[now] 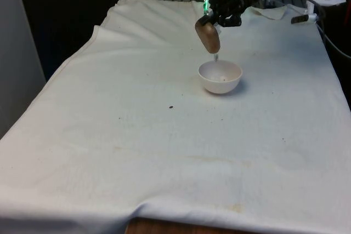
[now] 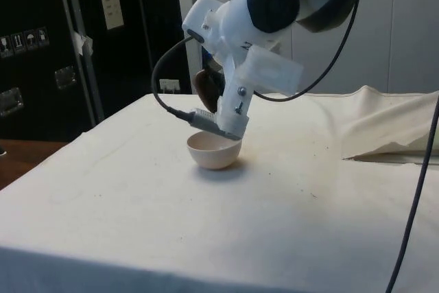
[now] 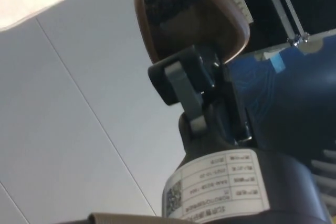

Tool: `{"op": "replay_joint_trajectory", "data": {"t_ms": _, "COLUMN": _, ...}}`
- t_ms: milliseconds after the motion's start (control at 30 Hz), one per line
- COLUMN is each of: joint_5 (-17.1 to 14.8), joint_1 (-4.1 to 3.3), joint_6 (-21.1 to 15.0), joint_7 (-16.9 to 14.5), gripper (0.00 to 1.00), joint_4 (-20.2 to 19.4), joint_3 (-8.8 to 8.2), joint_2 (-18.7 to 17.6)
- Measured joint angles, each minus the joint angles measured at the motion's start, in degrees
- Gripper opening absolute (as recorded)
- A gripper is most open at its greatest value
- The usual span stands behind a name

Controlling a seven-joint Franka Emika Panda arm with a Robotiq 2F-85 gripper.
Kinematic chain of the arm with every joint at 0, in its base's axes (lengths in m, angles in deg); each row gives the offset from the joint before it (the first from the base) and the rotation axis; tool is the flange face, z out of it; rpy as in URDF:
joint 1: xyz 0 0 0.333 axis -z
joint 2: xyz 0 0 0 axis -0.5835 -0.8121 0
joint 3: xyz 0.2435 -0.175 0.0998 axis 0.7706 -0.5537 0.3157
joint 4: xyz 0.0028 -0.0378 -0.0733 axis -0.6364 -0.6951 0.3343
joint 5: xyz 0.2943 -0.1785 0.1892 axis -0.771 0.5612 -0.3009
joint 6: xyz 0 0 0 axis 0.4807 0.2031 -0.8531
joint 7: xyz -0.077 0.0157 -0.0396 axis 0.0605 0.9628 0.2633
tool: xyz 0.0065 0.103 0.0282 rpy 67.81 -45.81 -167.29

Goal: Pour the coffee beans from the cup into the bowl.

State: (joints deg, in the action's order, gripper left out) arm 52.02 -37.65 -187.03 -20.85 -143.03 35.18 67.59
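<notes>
Cup (image 1: pixel 208 36) is gripped in the clenched pincer (image 1: pixel 215 21), tilted w/ long axis steep and mouth down toward approx 5 o'clock in front view, directly above bowl (image 1: pixel 220 76) on desk (image 1: pixel 164 152), so bowl lies right below for pouring.

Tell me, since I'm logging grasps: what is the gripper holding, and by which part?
The gripper holds the brown cup by its rim, one finger inside the mouth, tipped above the white bowl.
</notes>
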Motion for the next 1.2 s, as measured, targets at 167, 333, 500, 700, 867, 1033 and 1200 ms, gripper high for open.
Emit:
{"op": "replay_joint_trajectory", "data": {"t_ms": 167, "joint_5": 0.17, "joint_1": -0.06, "joint_6": 1.66, "joint_7": 0.06, "gripper": 0.00, "joint_4": 0.00, "joint_3": 0.57, "joint_2": 0.00}}
{"op": "replay_joint_trajectory", "data": {"t_ms": 333, "joint_5": 0.34, "joint_1": -0.06, "joint_6": 2.64, "joint_7": 0.00, "gripper": 0.00, "joint_4": -0.06, "joint_3": 1.03, "joint_2": -0.06}}
{"op": "replay_joint_trajectory", "data": {"t_ms": 500, "joint_5": 1.03, "joint_1": -0.06, "joint_6": 4.58, "joint_7": -0.29, "gripper": 0.00, "joint_4": 0.00, "joint_3": 2.18, "joint_2": -0.34}}
{"op": "replay_joint_trajectory", "data": {"t_ms": 700, "joint_5": 1.26, "joint_1": -0.11, "joint_6": 6.99, "joint_7": -1.15, "gripper": 0.00, "joint_4": 0.06, "joint_3": 3.67, "joint_2": -0.69}}
{"op": "replay_joint_trajectory", "data": {"t_ms": 867, "joint_5": 1.89, "joint_1": -0.11, "joint_6": 9.45, "joint_7": -1.78, "gripper": 0.00, "joint_4": 0.11, "joint_3": 5.04, "joint_2": -1.20}}
{"op": "replay_joint_trajectory", "data": {"t_ms": 1033, "joint_5": 2.52, "joint_1": -0.11, "joint_6": 11.75, "joint_7": -2.06, "gripper": 0.00, "joint_4": 0.29, "joint_3": 6.07, "joint_2": -2.18}}
{"op": "replay_joint_trajectory", "data": {"t_ms": 1200, "joint_5": 3.27, "joint_1": -0.11, "joint_6": 14.21, "joint_7": -2.64, "gripper": 0.00, "joint_4": 0.46, "joint_3": 7.05, "joint_2": -3.09}}
